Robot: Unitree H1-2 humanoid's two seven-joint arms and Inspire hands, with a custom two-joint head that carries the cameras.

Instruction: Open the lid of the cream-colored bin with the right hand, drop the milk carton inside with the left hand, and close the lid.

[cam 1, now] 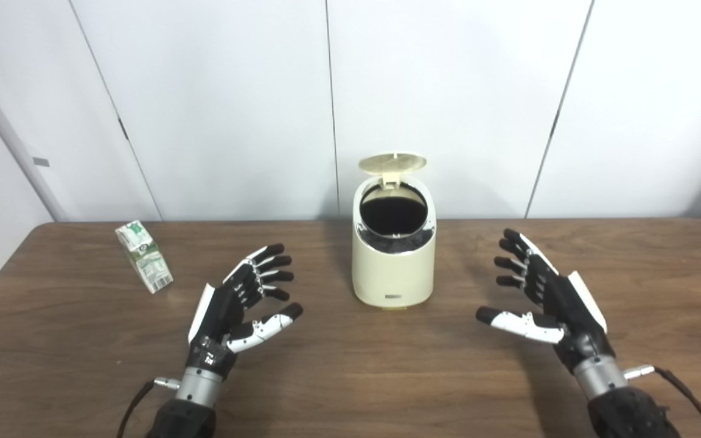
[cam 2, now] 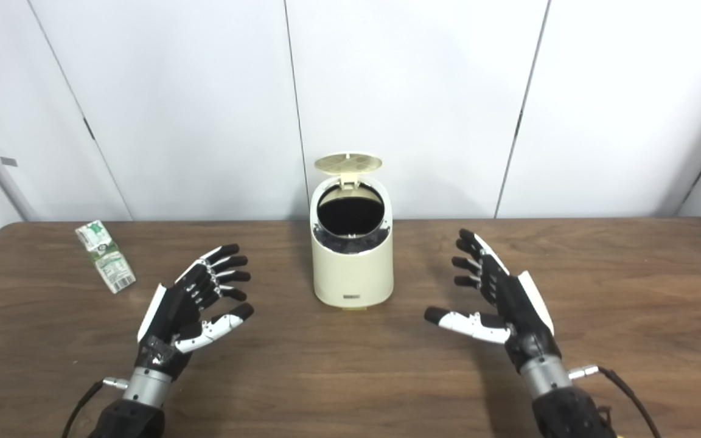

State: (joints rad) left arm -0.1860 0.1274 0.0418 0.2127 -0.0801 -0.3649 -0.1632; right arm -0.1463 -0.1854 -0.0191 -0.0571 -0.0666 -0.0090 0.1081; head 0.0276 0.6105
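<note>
Centrally on the dark brown wood-grain counter (cam 1: pixel 338 377) stands the cream-colored, rounded plastic bin (cam 1: pixel 394 271), upright, with a small dark label low on its front. Its round cream lid (cam 1: pixel 392 162) is swung up on a hinge at the back rim and stands nearly vertical, showing its ribbed underside. The mouth is open, and the inside looks black, with a shiny ring just under the rim.

Well apart from the bin, near the counter's far left corner, sits the small white-and-green milk carton (cam 1: pixel 143 256), leaning or lying at a slant with its gabled top toward the wall; printed text covers its lower face. Nothing touches it.

Both arms come up from the bottom edge. The left robot hand (cam 1: pixel 244 301), black with white panels, hovers over the counter between carton and bin, fingers spread and empty, palm turned toward the bin. The right robot hand (cam 1: pixel 539 295) mirrors it on the bin's other side, also splayed wide and holding nothing, thumb pointing inward.

Neither robot hand touches the bin. Bare counter lies between the left robot hand and the carton. Plain white wall panels (cam 1: pixel 448 91) close the background.
</note>
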